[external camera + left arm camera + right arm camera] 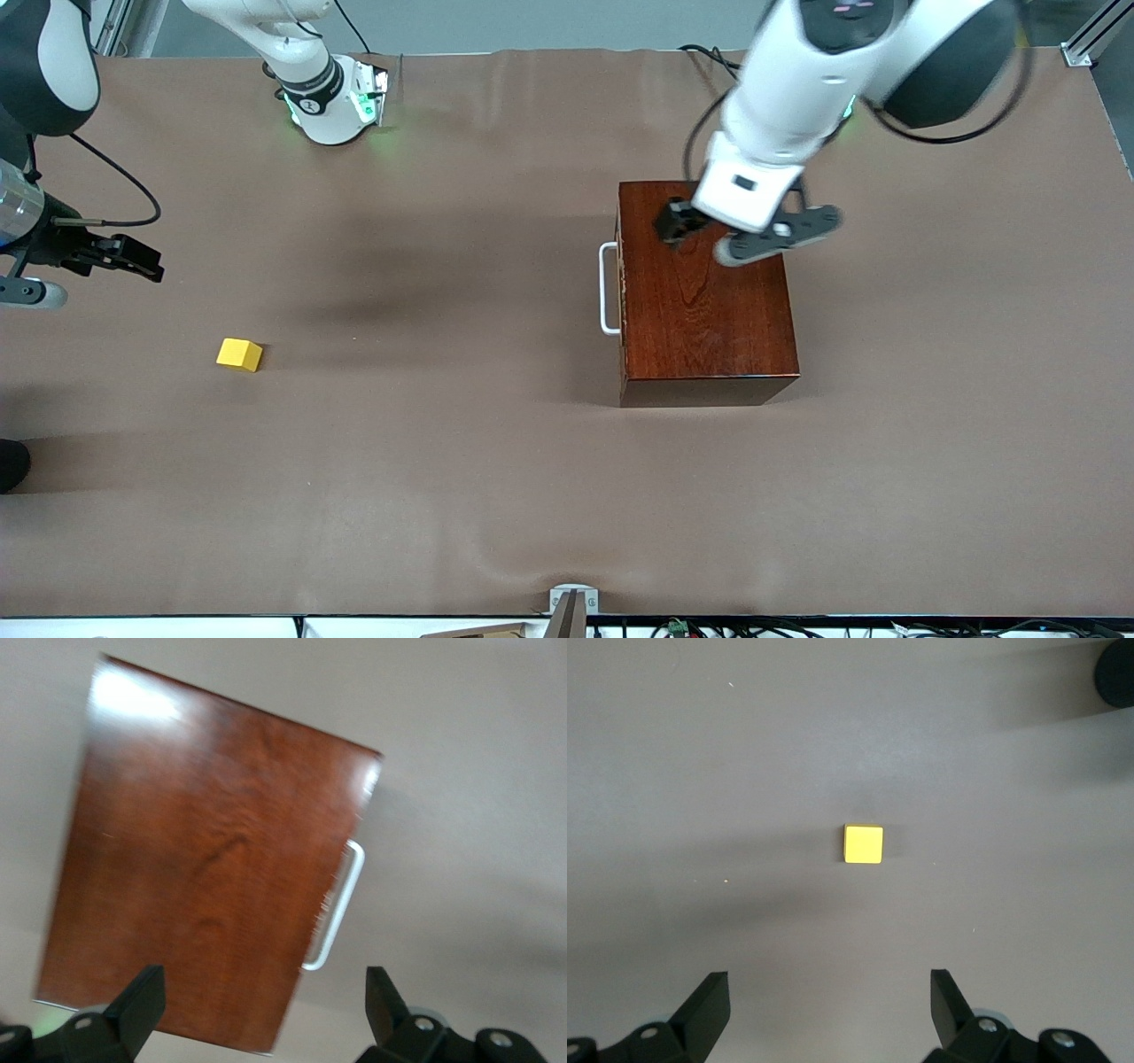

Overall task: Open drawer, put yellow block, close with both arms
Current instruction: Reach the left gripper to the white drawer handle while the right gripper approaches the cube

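Note:
The mahogany box [704, 301] stands toward the left arm's end of the table with its drawer pushed in. The drawer's white bar handle [609, 288] faces the right arm's end. My left gripper [678, 223] hangs open over the box top, nothing between its fingers; its wrist view shows the box [204, 850] and handle [341, 904] below the gripper [264, 983]. The yellow block [239, 354] lies on the brown table cover toward the right arm's end. My right gripper [142, 261] hovers open over the cover beside the block [863, 843], with the gripper [830, 983] short of it.
A black rounded object [9, 465] pokes in at the table's edge at the right arm's end, nearer the camera than the block, and shows in the right wrist view too [1116, 673]. A small metal bracket [573, 602] sits at the table's near edge.

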`<state>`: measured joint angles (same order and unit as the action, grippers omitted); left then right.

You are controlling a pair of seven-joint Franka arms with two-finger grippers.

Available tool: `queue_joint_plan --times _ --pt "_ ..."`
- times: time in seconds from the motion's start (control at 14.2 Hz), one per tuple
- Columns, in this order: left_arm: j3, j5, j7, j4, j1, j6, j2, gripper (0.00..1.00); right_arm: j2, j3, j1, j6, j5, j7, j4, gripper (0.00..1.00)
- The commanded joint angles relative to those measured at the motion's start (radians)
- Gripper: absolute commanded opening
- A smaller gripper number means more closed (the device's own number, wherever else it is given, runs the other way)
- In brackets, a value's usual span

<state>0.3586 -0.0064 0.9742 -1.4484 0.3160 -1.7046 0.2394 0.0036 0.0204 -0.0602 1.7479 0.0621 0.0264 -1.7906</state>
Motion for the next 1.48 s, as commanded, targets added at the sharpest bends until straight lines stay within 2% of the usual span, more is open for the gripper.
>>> queue_joint_plan --times 0.0,0.14,0.28,0.63,1.13,1.41 --pt "-0.010 0.055 0.024 0.057 0.093 -0.045 0.085 1.00 0.016 -0.011 -0.042 0.044 -0.001 -0.035 -0.012 1.00" --pt "-0.017 0.098 0.061 0.144 0.156 -0.050 0.184 1.00 0.048 -0.011 -0.065 0.086 -0.001 -0.062 -0.012 1.00" --pt "-0.023 0.115 0.083 0.192 0.196 -0.067 0.257 1.00 0.074 -0.011 -0.076 0.122 -0.001 -0.063 -0.012 1.00" --pt "-0.122 0.157 0.090 0.188 0.354 -0.102 0.359 1.00 0.139 -0.011 -0.105 0.174 -0.001 -0.115 -0.012 1.00" --pt "-0.121 0.259 0.052 0.175 0.373 -0.102 0.454 1.00 0.246 -0.011 -0.115 0.289 -0.001 -0.117 -0.012 1.00" --pt "-0.122 0.264 0.000 0.171 0.382 -0.102 0.494 1.00 0.289 -0.010 -0.116 0.337 -0.001 -0.115 -0.013 1.00"
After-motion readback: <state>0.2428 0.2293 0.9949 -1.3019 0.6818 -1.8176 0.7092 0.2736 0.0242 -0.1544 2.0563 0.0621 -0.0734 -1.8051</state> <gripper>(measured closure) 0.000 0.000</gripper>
